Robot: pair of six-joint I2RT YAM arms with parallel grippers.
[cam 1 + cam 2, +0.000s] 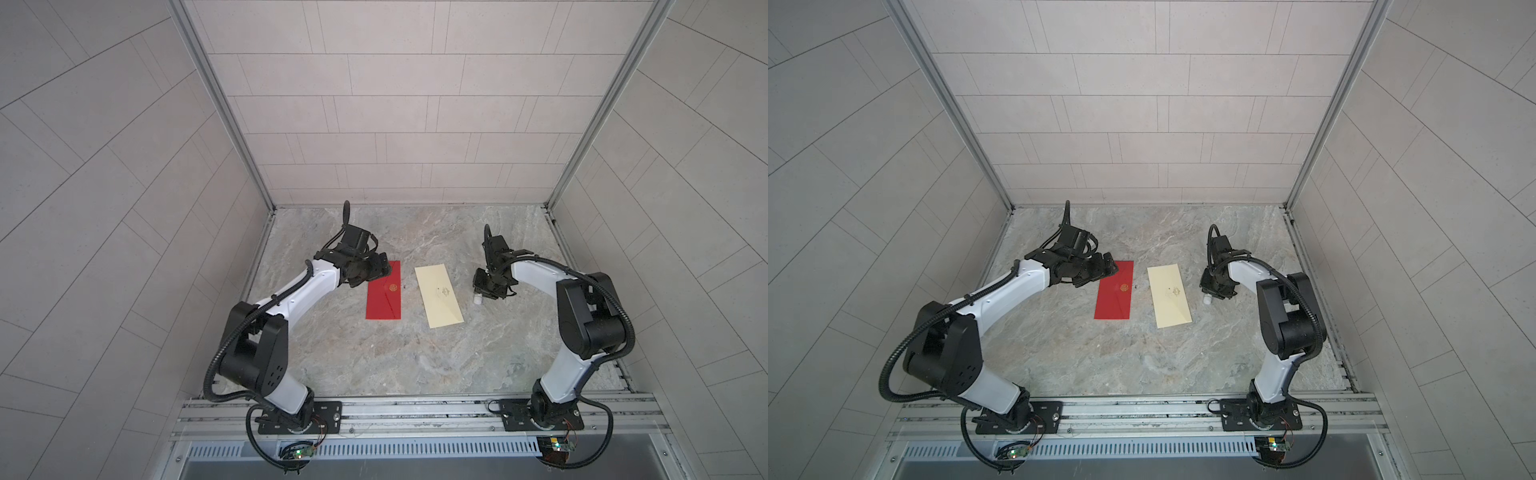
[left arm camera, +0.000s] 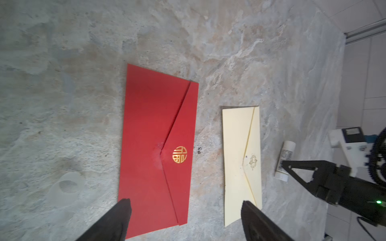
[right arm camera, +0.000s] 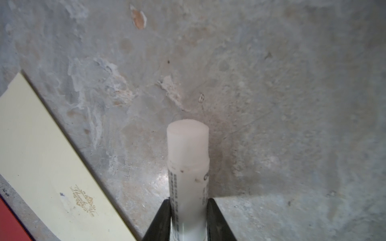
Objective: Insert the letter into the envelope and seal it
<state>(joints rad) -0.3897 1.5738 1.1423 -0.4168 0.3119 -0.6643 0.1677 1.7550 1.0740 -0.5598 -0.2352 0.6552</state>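
Observation:
A red envelope (image 1: 384,297) (image 1: 1115,297) (image 2: 154,135) with a gold emblem lies flat on the marble table, its flap folded down. Beside it to the right lies a cream envelope (image 1: 438,297) (image 1: 1169,297) (image 2: 240,156) (image 3: 41,167), flap also down. No loose letter shows in any view. My left gripper (image 1: 384,268) (image 1: 1111,264) (image 2: 185,201) hangs open over the red envelope's far end, holding nothing. My right gripper (image 1: 484,293) (image 3: 189,201) is right of the cream envelope. Its fingers press both sides of a white glue stick (image 3: 188,150) (image 2: 286,158) (image 1: 478,299), whose tip is low at the table.
The marble table (image 1: 415,361) is walled by tiled panels at the back and both sides. An aluminium rail (image 1: 415,409) with the two arm bases runs along the front edge.

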